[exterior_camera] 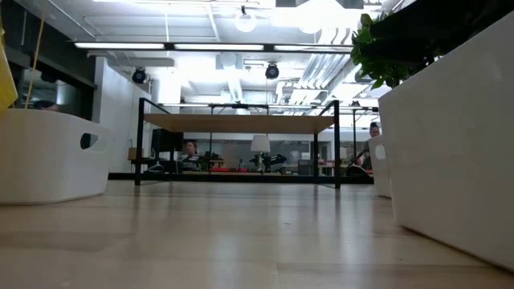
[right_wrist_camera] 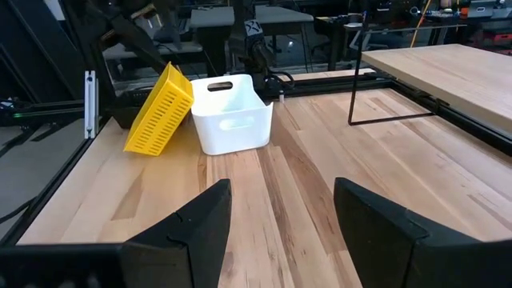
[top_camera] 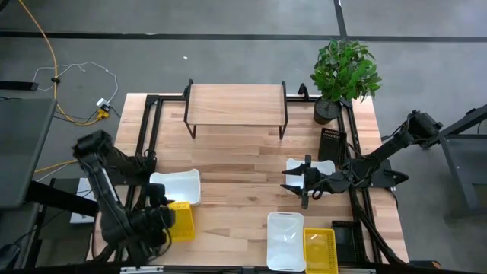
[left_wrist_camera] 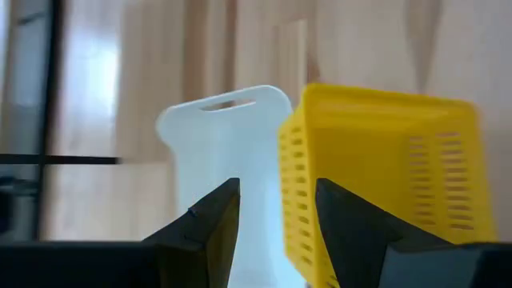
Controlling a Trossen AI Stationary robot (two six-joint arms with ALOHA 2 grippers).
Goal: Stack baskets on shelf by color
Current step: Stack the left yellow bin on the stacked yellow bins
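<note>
Left tool point(top_camera: 173, 221): clamped on yellow basket point(top_camera: 181, 221) wall, tilting it up beside white basket point(top_camera: 176, 187), likely for carrying | right tool point(top_camera: 295, 183): part open, empty, mid-tabletop | shelf point(top_camera: 236, 103): bare, far edge.

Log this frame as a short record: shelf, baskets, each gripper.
shelf: nothing on top
left yellow basket: tilted, leaning by left white basket
near white basket: beside right yellow basket
far-right white basket: partly hidden by right arm
left gripper: at left yellow basket's wall, grip unclear
right gripper: open, holding nothing
</note>
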